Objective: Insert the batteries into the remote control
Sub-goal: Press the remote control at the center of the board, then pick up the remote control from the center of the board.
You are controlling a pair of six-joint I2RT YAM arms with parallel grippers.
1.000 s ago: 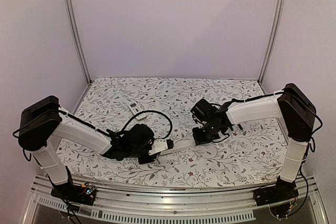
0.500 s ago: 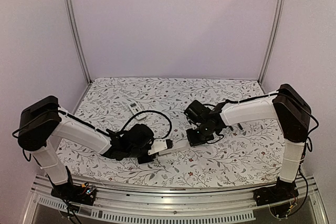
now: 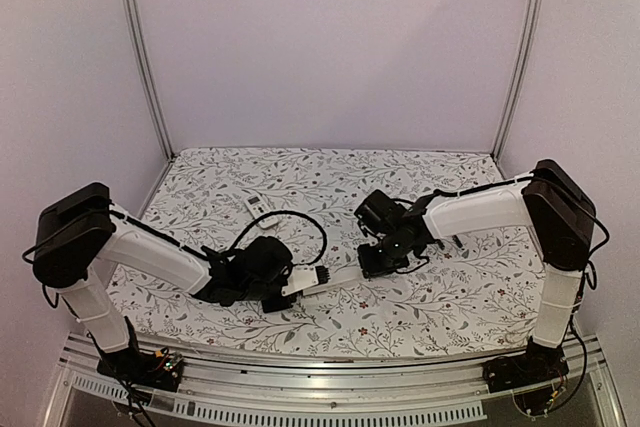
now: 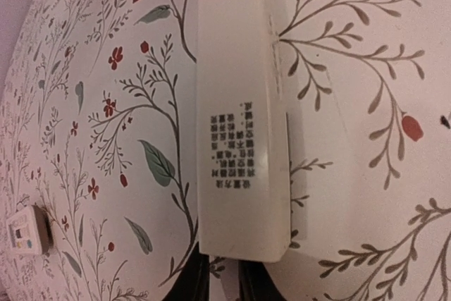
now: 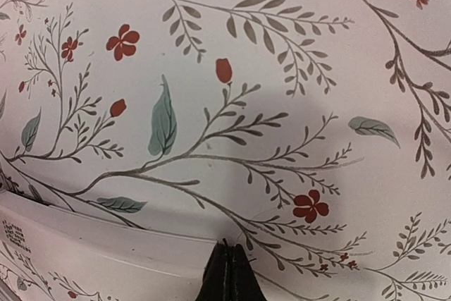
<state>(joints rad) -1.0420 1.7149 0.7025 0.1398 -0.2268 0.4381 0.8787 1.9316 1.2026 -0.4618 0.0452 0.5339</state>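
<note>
The remote control [image 3: 338, 277] is a long white bar lying on the cloth near the table's front middle. In the left wrist view its back, printed with black text, faces the camera [image 4: 239, 139]. My left gripper [image 3: 290, 291] [image 4: 225, 283] is at its near end, its black fingers not around it. At the remote's far end my right gripper [image 3: 372, 265] [image 5: 225, 248] is shut and holds nothing, its tips right at the white edge of the remote [image 5: 106, 252]. Two small dark batteries lie on the cloth by the right arm.
A floral cloth [image 3: 440, 297] covers the table. A small white piece with coloured marks [image 3: 258, 205] [image 4: 25, 229] lies behind the left arm. A black cable [image 3: 300, 219] loops over the left wrist. Metal posts stand at the back corners.
My right gripper has shifted a little to the left, nearer the remote's far end. The left arm and the remote have stayed put.
</note>
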